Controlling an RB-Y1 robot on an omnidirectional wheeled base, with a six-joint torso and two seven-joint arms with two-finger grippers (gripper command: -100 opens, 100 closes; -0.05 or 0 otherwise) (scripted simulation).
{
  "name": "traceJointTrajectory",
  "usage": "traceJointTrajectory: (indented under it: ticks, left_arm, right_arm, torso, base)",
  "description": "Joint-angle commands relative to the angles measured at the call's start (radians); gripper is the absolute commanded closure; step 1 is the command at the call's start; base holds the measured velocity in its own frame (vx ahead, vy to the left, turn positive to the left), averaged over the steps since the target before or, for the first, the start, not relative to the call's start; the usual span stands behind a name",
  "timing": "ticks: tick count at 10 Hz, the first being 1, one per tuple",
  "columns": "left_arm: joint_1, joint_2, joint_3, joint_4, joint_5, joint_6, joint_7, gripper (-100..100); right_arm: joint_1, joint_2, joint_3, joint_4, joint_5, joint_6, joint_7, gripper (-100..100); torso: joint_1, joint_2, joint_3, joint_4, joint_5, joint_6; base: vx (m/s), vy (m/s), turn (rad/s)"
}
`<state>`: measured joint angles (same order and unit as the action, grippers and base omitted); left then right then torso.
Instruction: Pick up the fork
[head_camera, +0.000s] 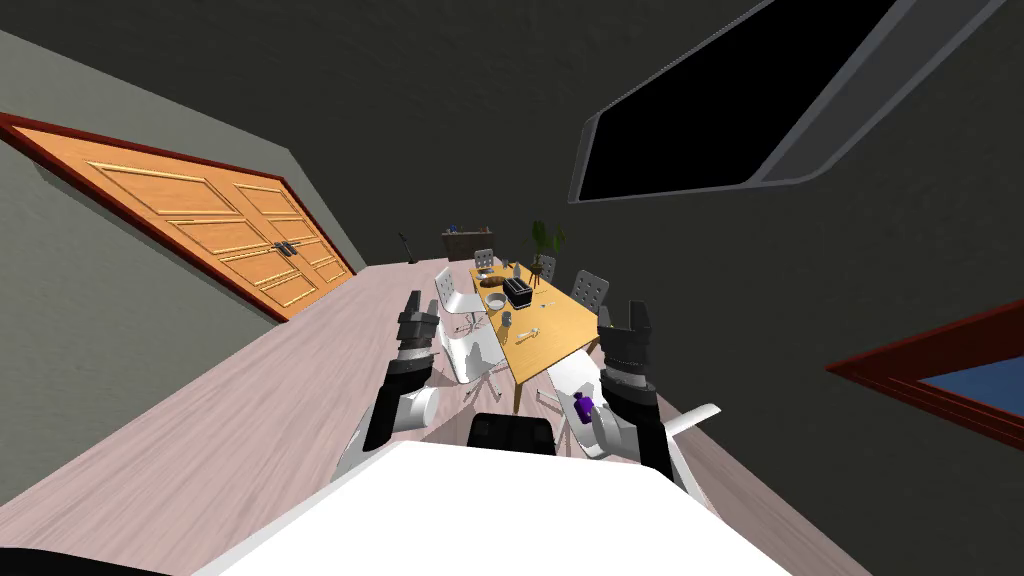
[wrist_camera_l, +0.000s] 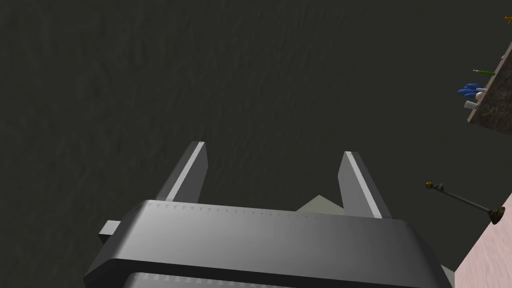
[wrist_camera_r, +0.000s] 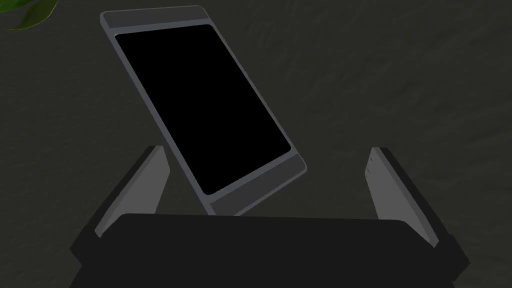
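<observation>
A long wooden table (head_camera: 562, 322) stands ahead of me in the head view. Near its close end lies a small pale utensil (head_camera: 528, 333), too small to tell whether it is the fork. My left gripper (head_camera: 418, 303) is raised short of the table and off its left side; its fingers (wrist_camera_l: 192, 167) stand open around nothing (wrist_camera_l: 275, 150). My right gripper (head_camera: 621, 312) is held up by the table's right side, and it too is open and empty (wrist_camera_r: 268, 150). Both hands are well apart from the utensil.
On the table are a black box (head_camera: 517, 292), a pale bowl (head_camera: 496, 301) and a small grey cup (head_camera: 507, 319). White chairs (head_camera: 468, 345) line the left side, others (head_camera: 590, 287) the right. A purple object (head_camera: 583, 404) sits near my right arm. An orange double door (head_camera: 215, 235) is at the left.
</observation>
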<state>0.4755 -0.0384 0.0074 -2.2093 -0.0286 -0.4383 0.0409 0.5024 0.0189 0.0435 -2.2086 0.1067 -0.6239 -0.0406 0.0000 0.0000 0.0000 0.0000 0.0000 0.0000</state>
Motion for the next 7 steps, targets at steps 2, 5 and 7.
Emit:
traceJointTrajectory:
  ticks: [2,5,7]
  left_arm:
    - [0.0,0.0,0.0,0.0,0.0,0.0,0.0,0]
    - [0.0,0.0,0.0,0.0,0.0,0.0,0.0,0]
    - [0.0,0.0,0.0,0.0,0.0,0.0,0.0,0]
  right_arm:
    - [-0.006,-0.062,0.008,0.015,0.01,-0.006,0.014,-100]
    - [-0.02,-0.152,0.029,0.052,0.033,-0.018,0.049,-100]
    - [-0.032,-0.209,0.049,0.089,0.055,-0.028,0.083,-100]
  torso:
    - [0.0,0.0,0.0,0.0,0.0,0.0]
    - [0.001,0.002,0.001,0.0,0.0,0.0]
    - [0.002,0.003,0.001,0.001,0.001,-0.001]
  base:
    - [-0.016,0.01,0.115]
    - [-0.036,0.024,0.168]
    - [-0.045,0.038,0.256]
